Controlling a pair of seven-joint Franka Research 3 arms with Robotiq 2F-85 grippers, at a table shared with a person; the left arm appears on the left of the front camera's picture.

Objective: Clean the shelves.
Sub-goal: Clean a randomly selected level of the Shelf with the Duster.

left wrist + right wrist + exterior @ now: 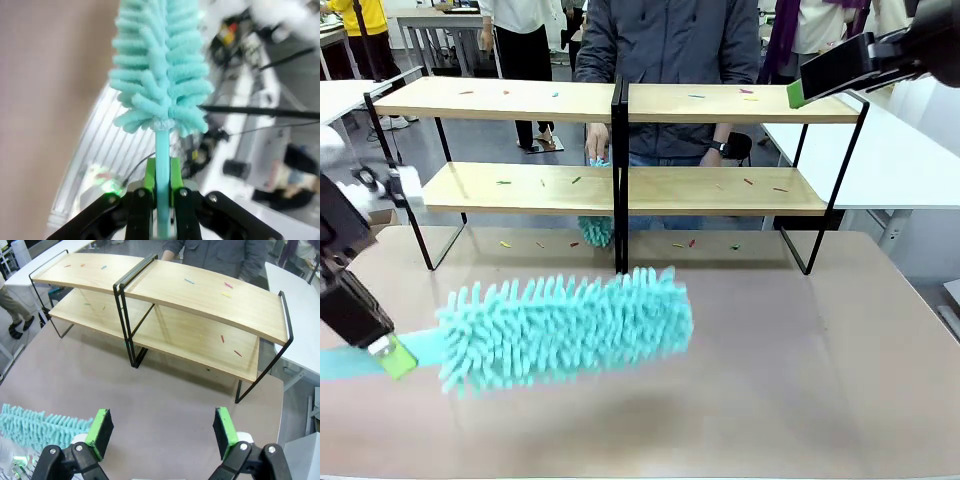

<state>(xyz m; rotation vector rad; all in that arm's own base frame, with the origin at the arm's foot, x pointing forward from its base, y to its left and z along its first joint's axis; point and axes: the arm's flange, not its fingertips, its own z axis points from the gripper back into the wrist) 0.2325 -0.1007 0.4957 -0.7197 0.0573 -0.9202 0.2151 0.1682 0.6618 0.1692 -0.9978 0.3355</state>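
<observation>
Front view: shelves (light wood) colour-flecked.

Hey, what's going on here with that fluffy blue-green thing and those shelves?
The robot's left gripper is shut on the handle of a teal duster, holding its fluffy head over the table in front of the shelves. Its right gripper is open, raised near the upper right board. A person behind the shelves holds a second duster that hangs down by the lower boards. Small coloured scraps lie on the boards and the table.
</observation>
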